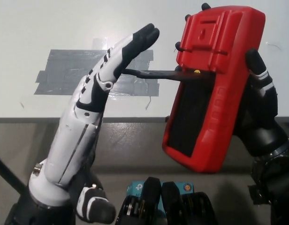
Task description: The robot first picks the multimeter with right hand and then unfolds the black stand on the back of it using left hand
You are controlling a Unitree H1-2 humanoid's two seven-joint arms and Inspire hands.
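My black right hand [259,101] holds a red multimeter [212,86] up in the air, back side facing the camera, fingers wrapped around its right edge and top. A thin black stand [154,73] sticks out leftward from the multimeter's back, hinged near its middle. My white left hand [104,79] is raised beside it with fingers extended and close together; its dark fingertips [144,35] reach above the stand's free end, and the stand's tip meets the hand near the finger bases. The hand grips nothing.
A white table [50,23] lies below, with a patch of grey tape [83,72] stuck on it. The table's front edge [41,119] runs across mid-picture, with grey floor beneath. A blue box [135,187] shows at the bottom.
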